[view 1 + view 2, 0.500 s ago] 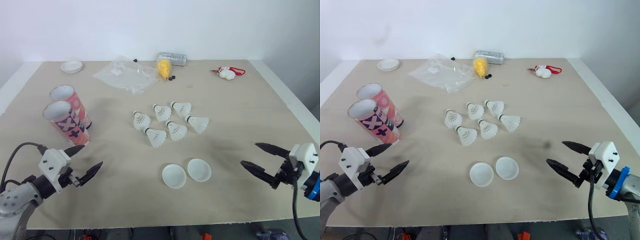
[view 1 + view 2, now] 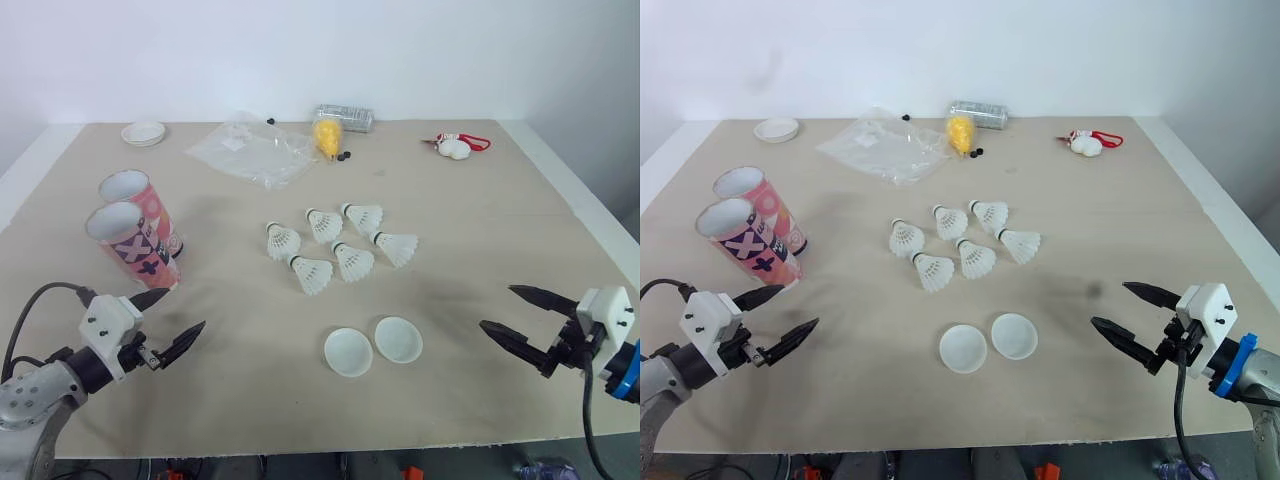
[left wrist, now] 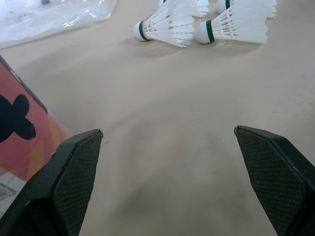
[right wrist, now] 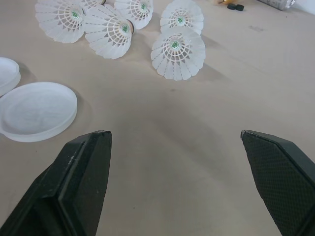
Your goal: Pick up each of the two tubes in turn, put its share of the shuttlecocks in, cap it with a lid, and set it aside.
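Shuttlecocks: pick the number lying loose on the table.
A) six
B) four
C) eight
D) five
A: six shuttlecocks lie in a cluster at mid-table, just beyond the two lids.

I see a pale beige counter [image 2: 470, 240] with white edges across the middle of the frame. A plain white wall [image 2: 300, 50] runs along the top. Lighting is even.
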